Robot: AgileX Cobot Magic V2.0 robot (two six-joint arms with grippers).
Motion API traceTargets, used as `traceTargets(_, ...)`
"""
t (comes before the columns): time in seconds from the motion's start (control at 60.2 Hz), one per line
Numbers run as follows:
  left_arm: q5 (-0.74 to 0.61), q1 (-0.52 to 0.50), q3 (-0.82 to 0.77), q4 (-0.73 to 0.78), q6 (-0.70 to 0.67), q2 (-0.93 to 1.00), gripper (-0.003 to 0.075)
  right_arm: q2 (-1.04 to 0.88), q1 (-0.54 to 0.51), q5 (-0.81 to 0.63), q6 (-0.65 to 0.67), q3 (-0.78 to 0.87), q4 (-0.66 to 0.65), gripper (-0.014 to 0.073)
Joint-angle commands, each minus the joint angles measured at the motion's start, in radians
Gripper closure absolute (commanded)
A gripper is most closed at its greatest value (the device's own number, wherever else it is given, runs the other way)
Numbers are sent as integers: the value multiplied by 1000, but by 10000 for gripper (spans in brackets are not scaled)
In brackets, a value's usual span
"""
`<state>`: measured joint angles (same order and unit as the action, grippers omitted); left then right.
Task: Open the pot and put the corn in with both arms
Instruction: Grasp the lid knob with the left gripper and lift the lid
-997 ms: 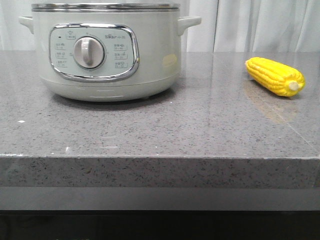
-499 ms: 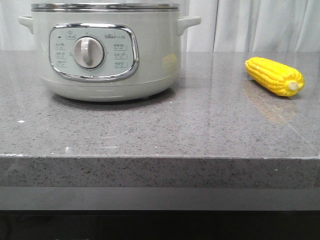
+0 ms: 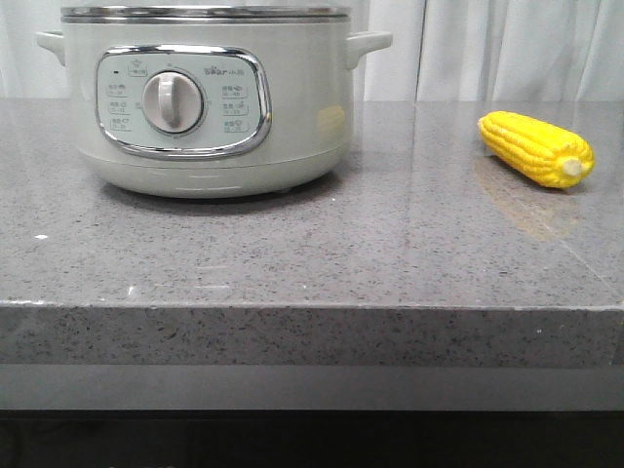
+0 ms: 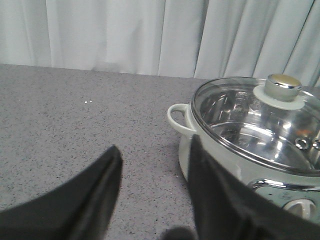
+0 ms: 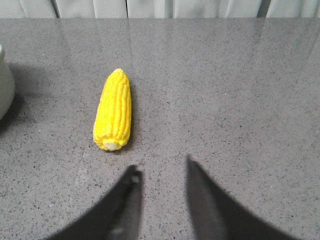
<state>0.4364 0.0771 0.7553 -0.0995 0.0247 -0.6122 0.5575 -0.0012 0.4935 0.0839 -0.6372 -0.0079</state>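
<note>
The pale-green pot point(image 3: 210, 107) stands at the back left of the grey counter, dial panel facing me. In the left wrist view the pot point(image 4: 210, 150) carries a glass lid point(image 4: 255, 122) with a round knob point(image 4: 281, 87). The yellow corn point(image 3: 535, 148) lies at the right, stub end toward me; it also shows in the right wrist view point(image 5: 114, 110). My left gripper point(image 4: 154, 152) is open and empty above and well short of the pot. My right gripper point(image 5: 160, 167) is open and empty, short of the corn and a little to its side. Neither gripper shows in the front view.
The grey speckled counter point(image 3: 312, 253) has its front edge point(image 3: 312, 307) near me. White curtains point(image 3: 487, 49) hang behind it. A strip of the pot's wall point(image 5: 4, 80) sits at the edge of the right wrist view.
</note>
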Motion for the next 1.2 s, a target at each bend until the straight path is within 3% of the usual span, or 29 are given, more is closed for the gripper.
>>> traceTargets(0.0, -101, 0, 29, 21, 1, -39, 171, 21, -5, -65, -7, -33, -12, 20)
traceTargets(0.083, -103, 27, 45, 17, 1, -84, 170, 31, -5, -66, -7, -33, -12, -48)
traceTargets(0.299, -164, 191, 119, 43, 1, -226, 207, 38, -5, -77, -7, -33, -12, -38)
traceTargets(0.615, -410, 383, 251, 44, 1, -502, 207, 38, -5, -86, -7, -33, -12, -38)
traceTargets(1.18, -467, 411, 628, 35, -1, -936, 207, 38, -5, -86, -7, -33, -12, -38)
